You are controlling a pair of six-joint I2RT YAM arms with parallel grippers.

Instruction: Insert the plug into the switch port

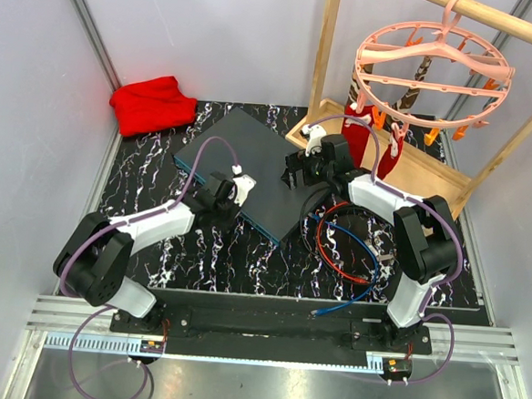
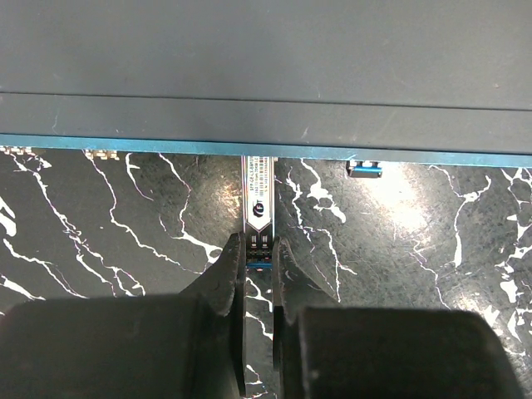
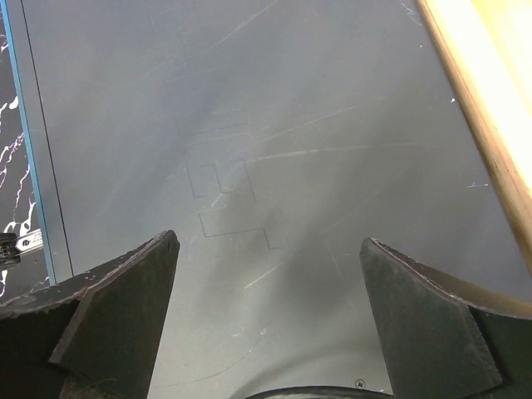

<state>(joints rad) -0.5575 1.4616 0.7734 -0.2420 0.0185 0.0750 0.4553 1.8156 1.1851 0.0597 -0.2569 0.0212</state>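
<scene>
Pinching the plug: the plug (image 2: pixel 258 204), a slim silvery module with a printed label, lies in line with the left gripper (image 2: pixel 258 270); both fingers are closed tight on its near, blue-tipped end
Plug's position: low over the table (image 1: pixel 198 250), a black surface veined in white; its far end meets the teal front edge of the switch; how deep it sits in a port cannot be told
Switch: the switch (image 1: pixel 250 166) is a flat dark grey box lying at a slant mid-table; its teal edge faces the left arm; its top is bare and lightly scratched
Neighbour on the front edge: a small silver-and-blue tab (image 2: pixel 364 169) sticks out of the same edge to the right of the plug, well apart from it
Right gripper: the right gripper (image 3: pixel 270 249) hovers over the switch's top near its far right side; its jaws are spread wide and hold nothing
Cables: a loose coil of red and blue cables (image 1: pixel 345 251) lies just right of the switch's near corner, under the right arm
Wooden tray: the wooden tray (image 1: pixel 432 170) sits beside the switch's far right side; its rim shows close by in the right wrist view
Hanger: a pink round peg hanger (image 1: pixel 430 69) hangs from a wooden bar (image 1: pixel 498 19) above the tray
Red cloth: a crumpled red cloth (image 1: pixel 152 103) lies in the far left corner, near the switch but apart
</scene>
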